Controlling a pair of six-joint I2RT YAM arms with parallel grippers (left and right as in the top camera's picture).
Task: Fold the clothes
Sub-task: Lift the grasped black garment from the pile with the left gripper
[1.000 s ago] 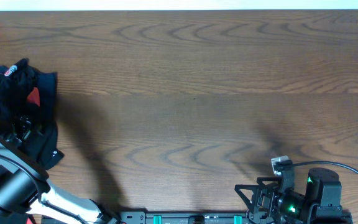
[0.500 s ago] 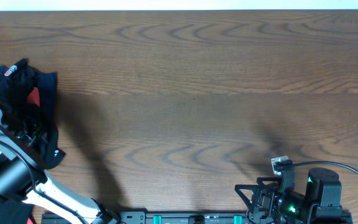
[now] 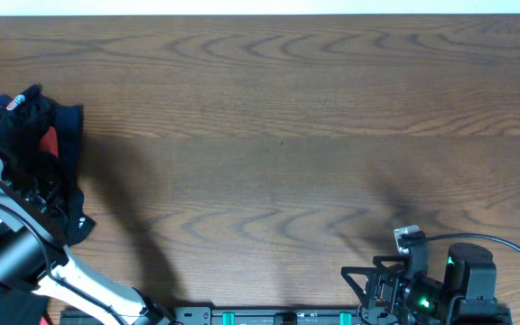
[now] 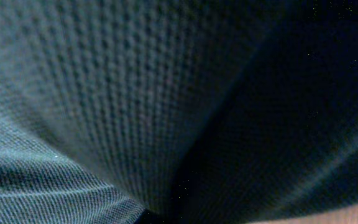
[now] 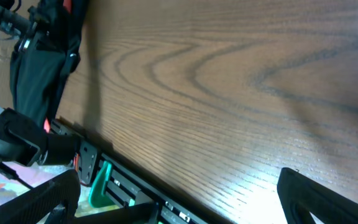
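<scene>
Left gripper (image 3: 45,191) clenched on the heaped clothes (image 3: 25,117) at the worktop (image 3: 287,135) edge; right gripper (image 5: 179,196) released, idle. No fold made yet.

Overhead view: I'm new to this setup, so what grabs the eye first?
A crumpled heap of black fabric clothes with a red patch sits at the left edge of the brown wooden table, with the left hand shut on it. The right hand rests open at the near right edge.
</scene>
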